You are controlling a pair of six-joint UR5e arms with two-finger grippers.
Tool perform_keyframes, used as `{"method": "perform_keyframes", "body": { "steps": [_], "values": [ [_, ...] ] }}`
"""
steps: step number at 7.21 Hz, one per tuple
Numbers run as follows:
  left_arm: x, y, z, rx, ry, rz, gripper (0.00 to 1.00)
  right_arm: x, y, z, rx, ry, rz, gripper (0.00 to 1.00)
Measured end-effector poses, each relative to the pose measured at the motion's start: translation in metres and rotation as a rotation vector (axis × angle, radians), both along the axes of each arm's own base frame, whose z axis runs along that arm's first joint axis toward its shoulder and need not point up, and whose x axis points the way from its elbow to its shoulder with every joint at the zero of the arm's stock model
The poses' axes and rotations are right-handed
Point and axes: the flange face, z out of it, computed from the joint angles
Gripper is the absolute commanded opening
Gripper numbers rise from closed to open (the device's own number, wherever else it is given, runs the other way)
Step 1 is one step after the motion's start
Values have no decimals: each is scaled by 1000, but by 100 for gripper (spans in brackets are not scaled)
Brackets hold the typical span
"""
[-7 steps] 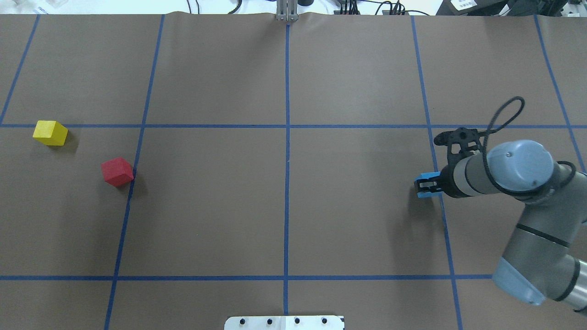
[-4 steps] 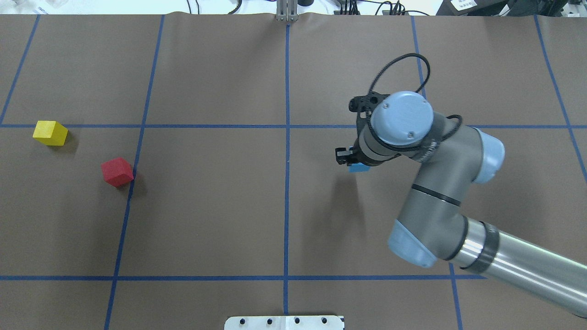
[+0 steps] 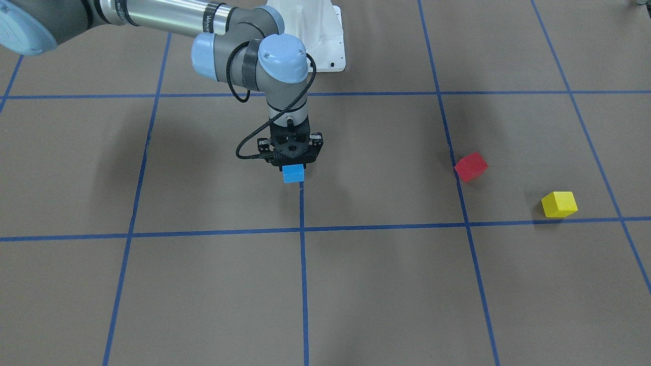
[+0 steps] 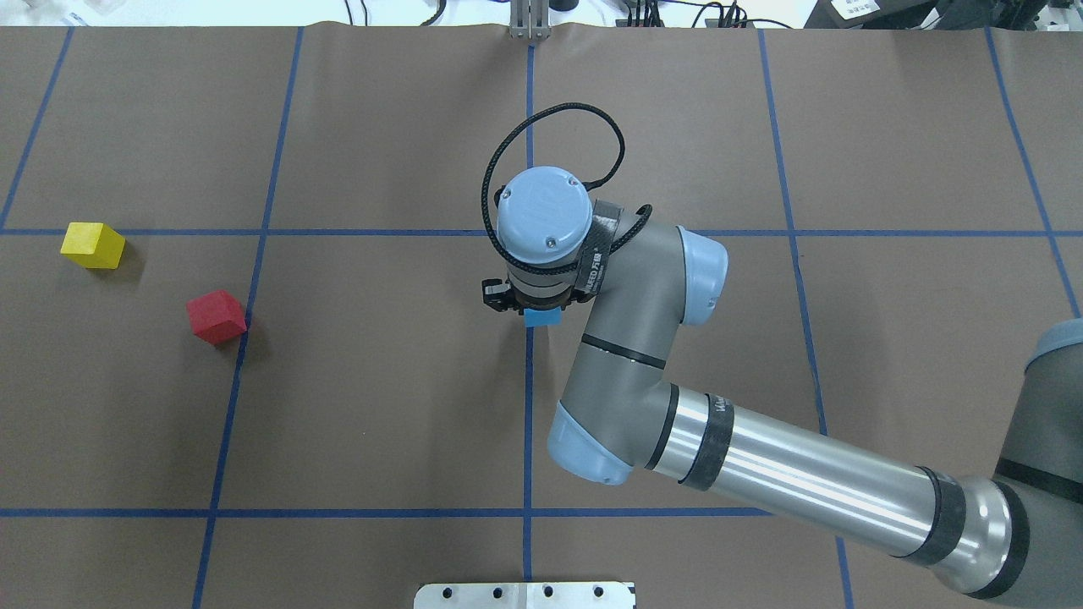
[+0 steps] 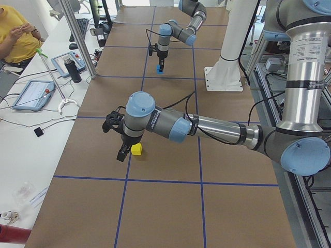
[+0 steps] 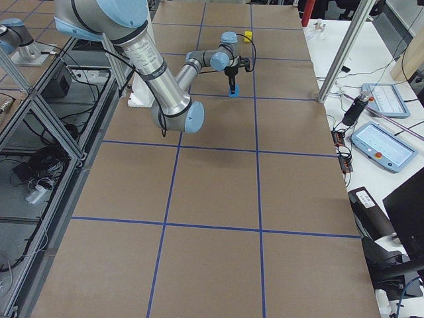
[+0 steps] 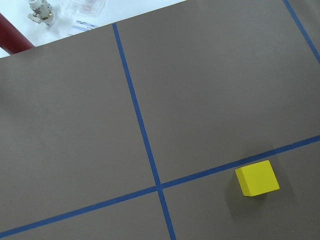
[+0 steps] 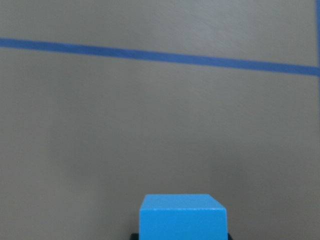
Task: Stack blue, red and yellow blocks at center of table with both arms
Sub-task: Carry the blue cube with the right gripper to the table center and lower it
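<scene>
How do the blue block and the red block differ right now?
The blue block is gripped by the right end effector at the centre of the table; the red block lies free, off to the robot's left. The blue block sits square to the tape grid; the red block is turned askew. Both are similar-sized cubes.

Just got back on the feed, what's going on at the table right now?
The right claw is shut on the blue block, holding it at the center line of the table. Whether the block rests on the surface I cannot tell. The red block and the yellow block lie apart on the robot's left side, neither stacked yet. The left-end side view shows the left claw high above the table, open or shut unclear.
</scene>
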Motion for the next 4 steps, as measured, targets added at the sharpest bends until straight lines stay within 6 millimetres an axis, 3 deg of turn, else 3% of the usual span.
{"method": "perform_keyframes", "body": {
  "steps": [1, 4],
  "values": [
    [0, 0, 3, -5, 0, 0, 100, -15, 9, 1, -2, -14, -9, 94],
    [0, 0, 4, -8, 0, 0, 100, -37, 19, 10, -12, -40, 36, 100]
  ]
}}
